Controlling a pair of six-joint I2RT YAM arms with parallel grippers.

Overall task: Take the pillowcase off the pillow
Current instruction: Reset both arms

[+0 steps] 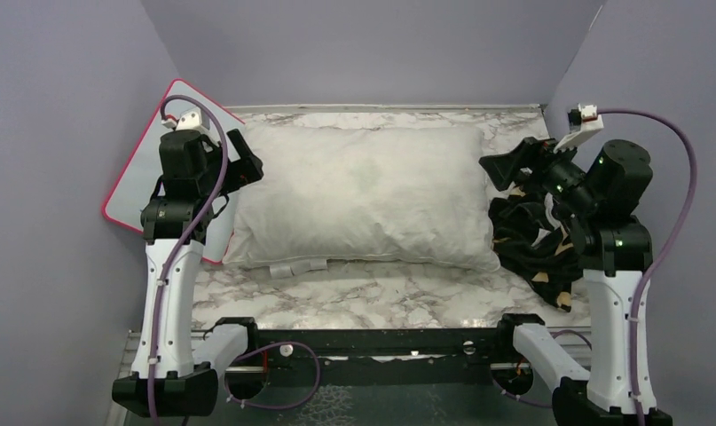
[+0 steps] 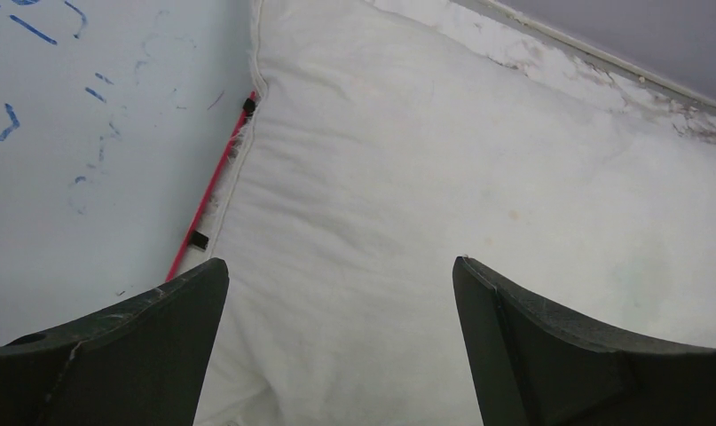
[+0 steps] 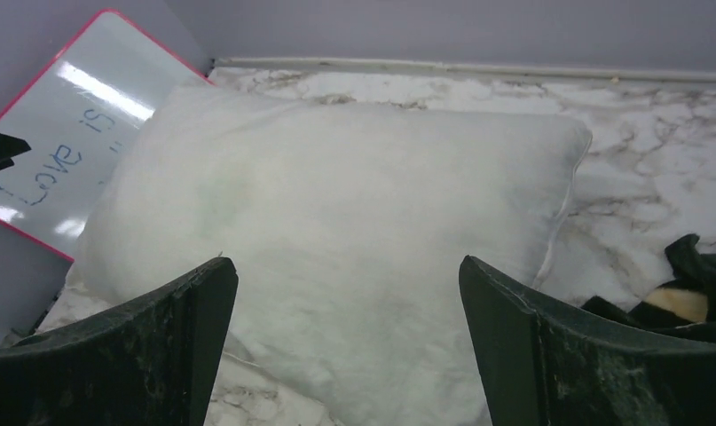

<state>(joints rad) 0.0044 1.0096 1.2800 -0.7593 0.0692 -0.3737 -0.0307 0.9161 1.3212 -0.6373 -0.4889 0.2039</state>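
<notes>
Left end effector (image 2: 338, 262) and right end effector (image 3: 347, 260) gape empty beside one pillow (image 1: 363, 191), one pillowcase (image 1: 523, 241).

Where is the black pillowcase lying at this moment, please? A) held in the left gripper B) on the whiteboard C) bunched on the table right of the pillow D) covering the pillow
C: the pillowcase lies crumpled on the table beside the bare pillow's right end.

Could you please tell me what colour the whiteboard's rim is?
The whiteboard has a pinkish-red rim, shown best in the right wrist view.
</notes>
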